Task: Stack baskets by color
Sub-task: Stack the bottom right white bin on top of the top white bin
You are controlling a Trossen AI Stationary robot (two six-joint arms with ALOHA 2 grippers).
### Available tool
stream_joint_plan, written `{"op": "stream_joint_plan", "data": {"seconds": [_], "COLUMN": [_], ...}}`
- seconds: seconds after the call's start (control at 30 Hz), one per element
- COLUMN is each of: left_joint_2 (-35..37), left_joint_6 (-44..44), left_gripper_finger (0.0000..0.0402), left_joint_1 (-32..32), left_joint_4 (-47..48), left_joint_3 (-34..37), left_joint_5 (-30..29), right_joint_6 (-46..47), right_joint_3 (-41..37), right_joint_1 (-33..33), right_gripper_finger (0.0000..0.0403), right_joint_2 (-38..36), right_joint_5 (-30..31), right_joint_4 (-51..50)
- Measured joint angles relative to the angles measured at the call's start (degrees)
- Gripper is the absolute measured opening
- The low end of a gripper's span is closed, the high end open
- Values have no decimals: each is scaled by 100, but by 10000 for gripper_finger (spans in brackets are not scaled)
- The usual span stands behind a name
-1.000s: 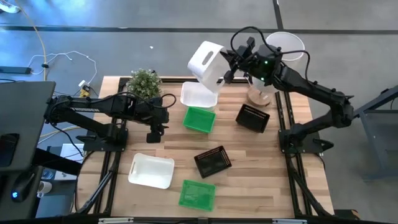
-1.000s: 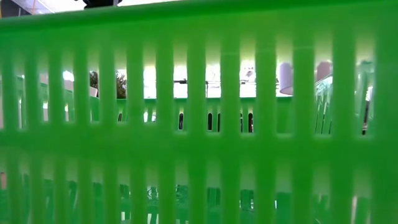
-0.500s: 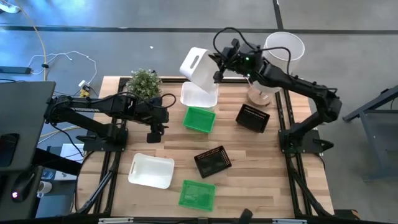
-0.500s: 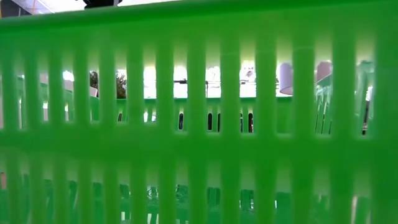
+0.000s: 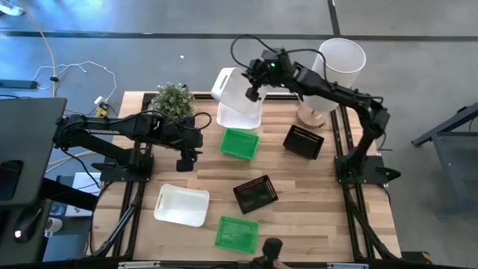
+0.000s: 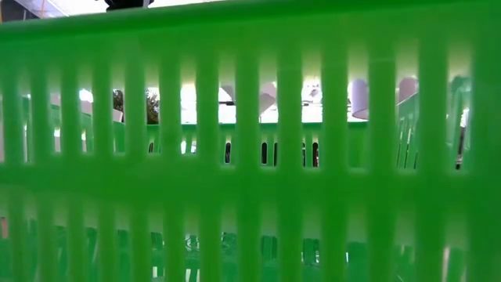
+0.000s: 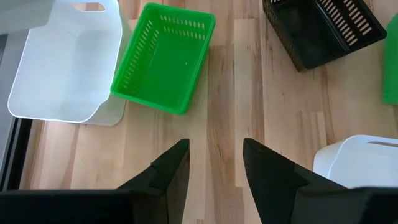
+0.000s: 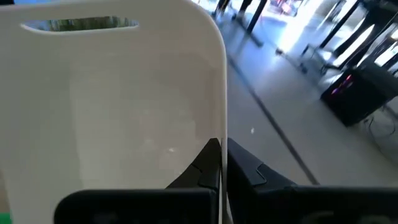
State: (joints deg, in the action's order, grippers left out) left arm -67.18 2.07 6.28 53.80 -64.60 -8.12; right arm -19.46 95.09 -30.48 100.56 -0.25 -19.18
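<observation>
My right gripper [image 5: 252, 88] is shut on a white basket [image 5: 228, 85], which it carries tilted in the air over a second white basket [image 5: 239, 116] resting at the table's far edge. A green basket [image 5: 239, 142] sits just in front of that one. Another white basket [image 5: 181, 204], a green basket [image 5: 237, 233] and two black baskets [image 5: 255, 194] [image 5: 304, 140] lie spread over the table. My left gripper [image 5: 184, 160] hangs open over bare wood at the left, touching nothing. In the low view a green basket wall [image 6: 250, 141] fills the picture. My right gripper pinches one wall of the white basket at its rim [image 8: 222, 134], the thin wall standing between the two shut fingers [image 8: 205, 165]. The fingers come from the table's right, slanting a little down. The basket is lifted clear and tilted, its slotted handle end [image 8: 81, 25] away from the fingers.
A small potted plant [image 5: 173, 97] stands at the far left corner. A tall white cylinder [image 5: 342, 56] and a round wooden piece [image 5: 311, 116] stand at the far right. Bare wood lies between the baskets in the table's middle [image 7: 217, 93].
My right gripper has swung toward the table's left edge and come down, tipping further downward, carrying the white basket a little way left above the white basket at the far edge. The left arm has kept still.
</observation>
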Motion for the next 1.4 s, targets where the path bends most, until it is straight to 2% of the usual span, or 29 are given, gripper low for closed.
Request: {"op": "stream_joint_plan", "data": {"seconds": [0.33, 0.67, 0.97, 1.4], "left_joint_2": [0, 0, 0, 0], "left_joint_6": [-42, -40, -40, -40], "left_gripper_finger": [136, 136, 136, 136], "left_joint_1": [0, 0, 0, 0], "left_joint_4": [187, 193, 194, 192], "left_joint_3": [2, 2, 2, 2], "left_joint_5": [4, 2, 2, 0], "right_joint_6": [-233, -657, -1030, -1491], "right_joint_3": [1956, 3200, 3351, 3351], "right_joint_1": [2, 2, 2, 2], "right_gripper_finger": [0, 0, 0, 0], "right_joint_2": [1256, 2287, 2683, 2772], "right_joint_5": [-3, -22, -24, -42], "right_joint_4": [-2118, -3449, -3649, -3853]}}
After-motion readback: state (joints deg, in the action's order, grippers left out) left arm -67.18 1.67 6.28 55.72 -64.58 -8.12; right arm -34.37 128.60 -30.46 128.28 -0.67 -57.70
